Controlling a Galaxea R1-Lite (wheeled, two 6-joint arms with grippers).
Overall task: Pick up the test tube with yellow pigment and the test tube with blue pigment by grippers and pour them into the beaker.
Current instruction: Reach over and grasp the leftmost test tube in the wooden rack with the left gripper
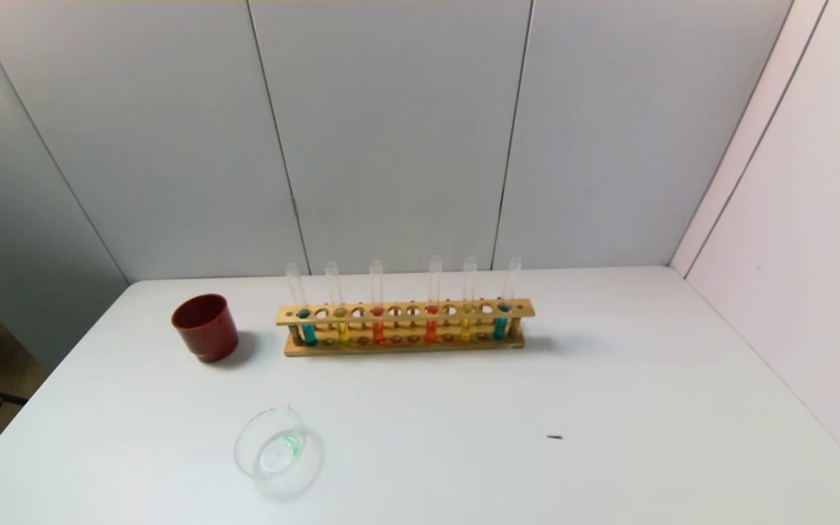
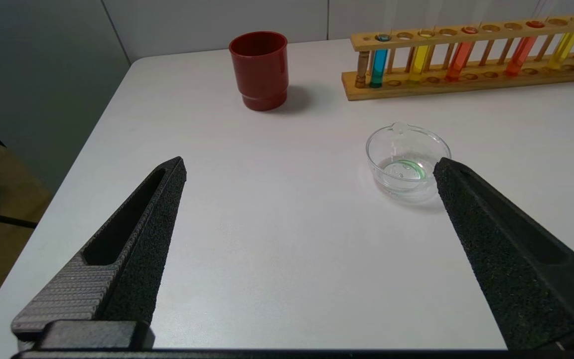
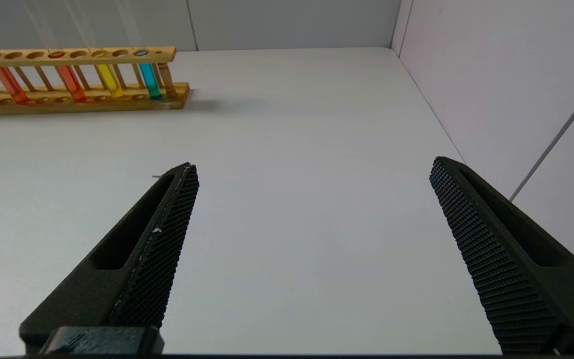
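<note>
Right now both grippers hang spread wide over the table (image 1: 609, 379) and grasp nothing. Neither shows in the head view. The left gripper (image 2: 309, 167) hovers above the table's left part, near its front edge, with the beaker (image 2: 407, 162) just beyond one fingertip but not between the fingers. The right gripper (image 3: 312, 167) hovers above the right part, toward the table's right edge beside the wall, well apart from everything.

Toward the back edge, about midway along it, stands a wooden rack (image 1: 405, 312) holding six upright tubes. At its left end sits a blue tube (image 1: 308, 332), with a yellow tube (image 1: 343, 332) next to it. Two orange-red tubes (image 1: 378, 332) stand on either side of the middle holes. A second yellow tube (image 1: 466, 329) and a second blue tube (image 1: 500, 328) fill the right end. All six tubes hold liquid and none is touched.

A dark red cup (image 1: 205, 327) stands left of the rack, near the back left corner. The beaker rests upright toward the front edge, left of centre, with a green trace on its bottom. A small dark speck (image 1: 554, 437) lies on the table's right half.
</note>
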